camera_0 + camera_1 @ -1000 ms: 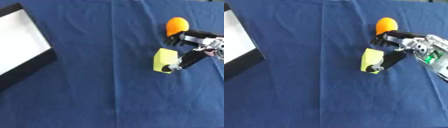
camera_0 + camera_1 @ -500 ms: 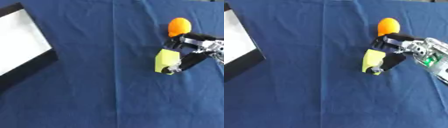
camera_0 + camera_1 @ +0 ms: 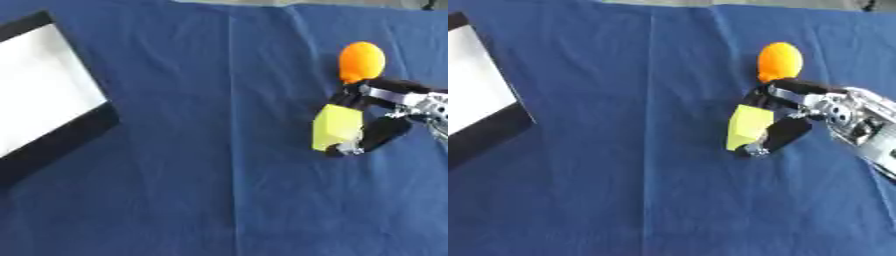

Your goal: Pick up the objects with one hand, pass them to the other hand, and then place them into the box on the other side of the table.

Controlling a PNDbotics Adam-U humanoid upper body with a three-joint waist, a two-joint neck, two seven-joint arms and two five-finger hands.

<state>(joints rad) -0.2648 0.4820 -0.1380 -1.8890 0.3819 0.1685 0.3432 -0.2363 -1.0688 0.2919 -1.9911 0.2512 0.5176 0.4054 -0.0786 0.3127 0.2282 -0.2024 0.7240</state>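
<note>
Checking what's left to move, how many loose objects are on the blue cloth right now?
2: a yellow block pinched in the right hand at right, and an orange object just beyond it on the cloth. None seems hidden.

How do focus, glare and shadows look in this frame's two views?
Left eye view: soft throughout, the robot hand and yellow block blur-edged; the box interior is washed-out white. Right eye view: equally soft, even light, only a faint shadow beside the orange ball on the blue cloth.
</note>
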